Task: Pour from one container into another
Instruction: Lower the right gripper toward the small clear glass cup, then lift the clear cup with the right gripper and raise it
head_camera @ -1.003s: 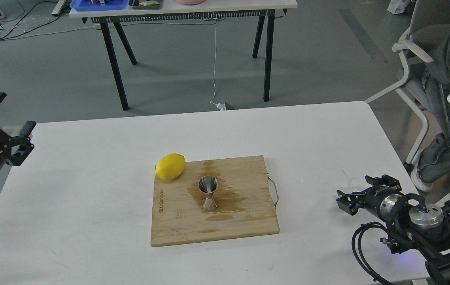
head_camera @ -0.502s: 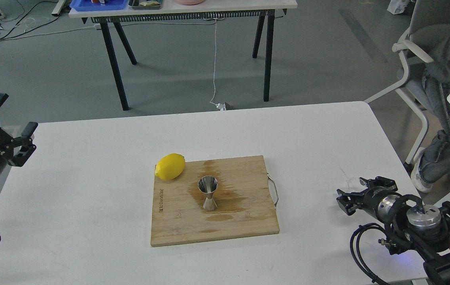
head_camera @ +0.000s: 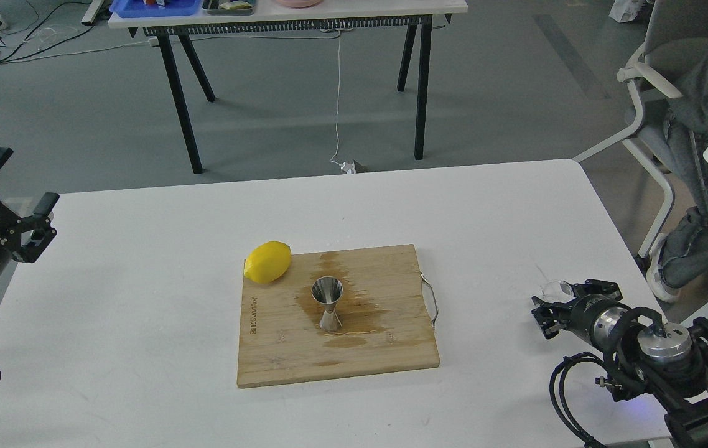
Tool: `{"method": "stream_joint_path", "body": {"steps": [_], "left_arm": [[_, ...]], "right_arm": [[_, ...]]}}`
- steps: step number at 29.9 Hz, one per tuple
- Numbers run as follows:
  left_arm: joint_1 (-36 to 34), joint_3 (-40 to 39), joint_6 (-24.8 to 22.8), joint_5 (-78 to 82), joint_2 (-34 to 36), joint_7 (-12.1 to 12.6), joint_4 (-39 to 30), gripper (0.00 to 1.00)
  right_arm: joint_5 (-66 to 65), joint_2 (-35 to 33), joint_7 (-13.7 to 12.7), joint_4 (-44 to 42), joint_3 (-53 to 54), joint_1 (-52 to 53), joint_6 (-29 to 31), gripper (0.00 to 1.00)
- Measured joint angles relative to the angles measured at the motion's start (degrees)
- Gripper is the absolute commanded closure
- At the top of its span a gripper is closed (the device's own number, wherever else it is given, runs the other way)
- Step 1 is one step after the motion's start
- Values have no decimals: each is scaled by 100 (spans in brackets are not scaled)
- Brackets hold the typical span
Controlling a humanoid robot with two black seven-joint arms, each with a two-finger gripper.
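The steel hourglass jigger (head_camera: 328, 302) stands upright in the middle of the bamboo cutting board (head_camera: 391, 354), on a dark wet patch. The small clear glass cup (head_camera: 555, 289) rests on the white table near its right edge, faint against the tabletop. My right gripper (head_camera: 568, 300) lies low just in front of the cup, its fingers spread to either side, open and not closed on the glass. My left gripper (head_camera: 22, 181) hovers at the table's far left edge, open and empty.
A yellow lemon (head_camera: 267, 262) sits at the board's back left corner. A metal handle (head_camera: 432, 302) sticks out from the board's right side. A seated person (head_camera: 702, 155) is beyond the table's right edge, and a second table (head_camera: 292, 15) stands behind.
My right gripper has barely moved, but its fingers have been closing, leaving more of the glass cup uncovered. My left gripper has stayed still. Jigger, lemon and board stayed put.
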Motion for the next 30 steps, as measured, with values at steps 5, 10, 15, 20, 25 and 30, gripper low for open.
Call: {"method": "stream_joint_path", "body": {"steps": [5, 10, 15, 20, 25, 30], "left_arm": [[0, 0, 0, 0, -1, 0, 23, 1], [0, 0, 0, 0, -9, 0, 83, 1], [1, 0, 0, 0, -17, 0, 87, 1], [0, 0, 0, -1, -96, 0, 88, 1], [-14, 0, -1, -1, -183, 0, 88, 1], [-19, 5, 1, -1, -209, 0, 88, 1]], "right_arm": [[-20, 27, -3, 0, 0, 0, 9, 56], [-21, 41, -30, 18, 0, 0, 93, 56], [-30, 40, -56, 53, 15, 191, 161, 58], [-130, -37, -94, 65, 9, 923, 169, 57], [-744, -44, -236, 44, -491, 1985, 198, 57], [-989, 28, -238, -9, -2023, 3336, 363, 58]]}}
